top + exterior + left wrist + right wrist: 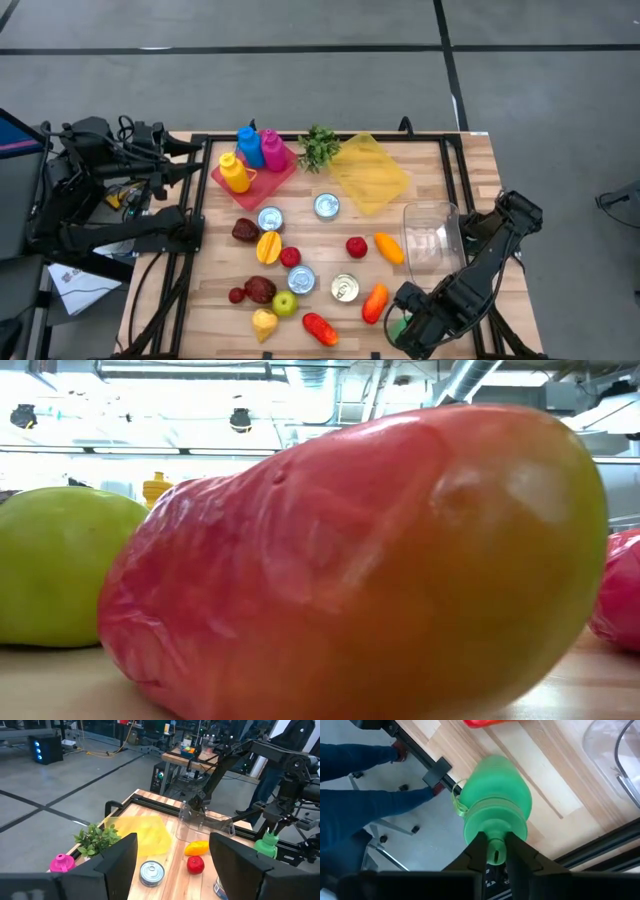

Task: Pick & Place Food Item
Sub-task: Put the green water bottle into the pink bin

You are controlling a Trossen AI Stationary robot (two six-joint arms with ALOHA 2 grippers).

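A green squeeze bottle [495, 810] stands upright at the table's near right corner [400, 326]; the left wrist view also shows this bottle [266, 845]. My right gripper [495, 851] points down over it, shut on its top. My left gripper [172, 870] waits open, level, off the table's left edge [192, 158], touching nothing. Toy foods lie over the table's middle, among them an orange pepper [389, 247], a red tomato [356, 246] and a green apple [285, 303]. My right gripper pinches the bottle's narrow nozzle [495, 840], at its very top, between the two fingers [479, 851]. The fingers come from above, pointing down. The bottle stays upright below them; whether its base rests on the wood is hidden by its own body.
A clear plastic bin lies just beyond the bottle, a yellow board [368, 172] and a red tray [252, 160] of bottles at the back. Several cans [345, 288] stand in the middle. A person's legs [375, 800] are beside the near edge. A red-orange fruit [350, 560] fills the low view.
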